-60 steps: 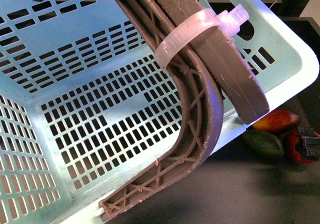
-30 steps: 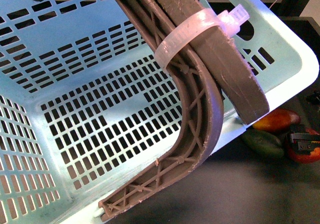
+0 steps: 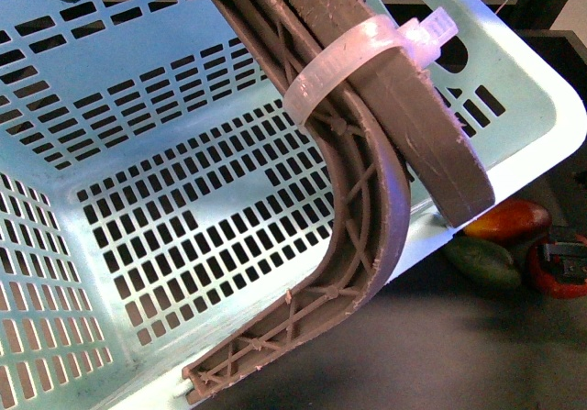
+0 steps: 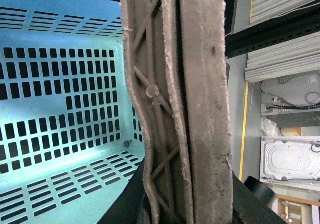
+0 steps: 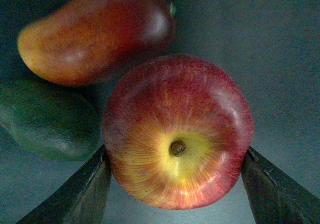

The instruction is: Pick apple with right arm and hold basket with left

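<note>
We see the basket [image 3: 138, 89] filling most of the front view, tipped so that its slotted floor and walls face us. Its brown handle [image 3: 367, 208] crosses the opening, and a white zip tie [image 3: 353, 61] is looped round the handle's upper part. In the left wrist view the handle runs straight between the dark fingers of the left gripper [image 4: 187, 196]. They lie against it on both sides, so we read that gripper as pinching the handle. Beyond the basket's rounded right corner, three fruits sit close together on the dark worktop [image 3: 440, 355]. A mango [image 3: 509, 219] is furthest back, a green fruit [image 3: 481, 261] is just in front of it, and the apple [image 5: 177, 134] is to their right. The right gripper [image 5: 175, 154] is over the apple, whose stem end faces its camera. One of its fingers [image 5: 75, 194] stands on each side, and both tips meet the skin, clamping the apple. We cannot tell whether the apple rests on the worktop or hangs just above it.
</note>
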